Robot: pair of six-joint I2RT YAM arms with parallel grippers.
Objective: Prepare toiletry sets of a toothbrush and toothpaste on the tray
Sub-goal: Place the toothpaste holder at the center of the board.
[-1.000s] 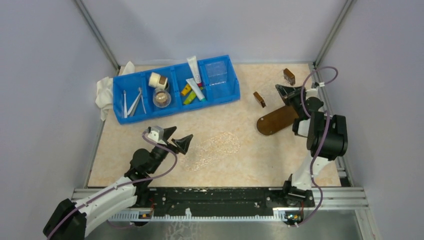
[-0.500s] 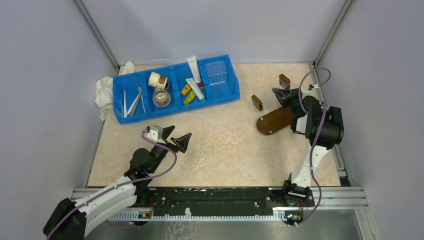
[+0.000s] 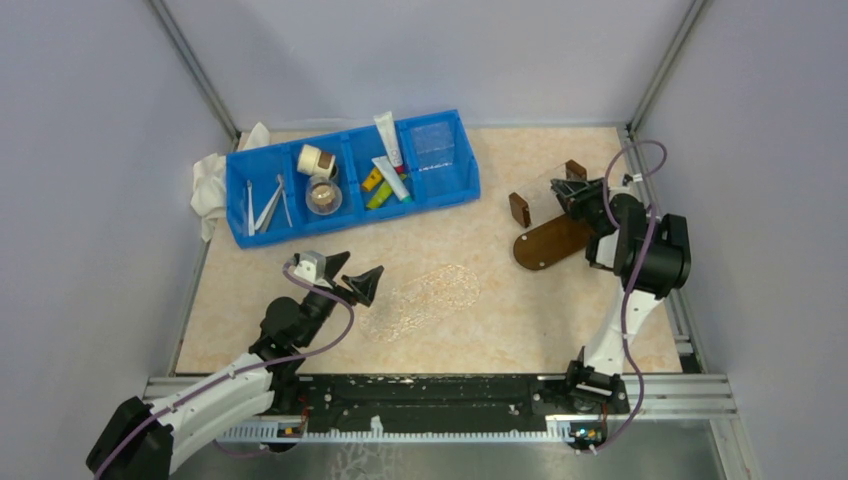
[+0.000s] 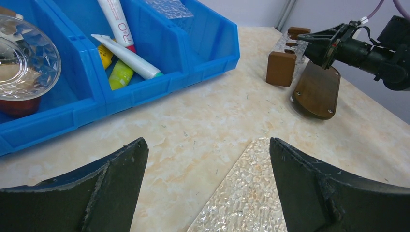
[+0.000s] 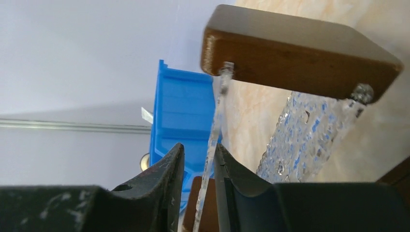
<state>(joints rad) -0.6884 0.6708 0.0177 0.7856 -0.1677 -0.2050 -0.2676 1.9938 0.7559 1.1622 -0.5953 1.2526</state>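
Several pale toothbrushes (image 3: 268, 205) lie in the left compartment of the blue bin (image 3: 345, 224). White toothpaste tubes (image 3: 391, 178) (image 4: 128, 57) and short yellow and green ones (image 3: 376, 189) (image 4: 118, 72) lie in a middle compartment. A clear dimpled oval tray (image 3: 425, 297) (image 4: 251, 193) lies flat mid-table. My left gripper (image 3: 365, 263) (image 4: 208, 145) hovers wide open over its left end, holding nothing. My right gripper (image 3: 562, 190) (image 5: 199, 147) is at the far right. Its jaws stand slightly apart around the thin edge of a clear panel (image 5: 215, 121), which rests against one finger.
The clear panel joins two brown wooden blocks (image 3: 518, 208) (image 3: 575, 168) (image 5: 300, 53), beside a brown oval board (image 3: 555, 243) (image 4: 314, 89). A clear cup (image 3: 323, 197) and a small roll (image 3: 315, 160) sit in the bin. White cloth (image 3: 208, 185) lies left of it.
The right gripper came down toward the clear panel and its jaws parted a little. The wooden blocks and panel shifted slightly toward the near side. The left arm has not moved.
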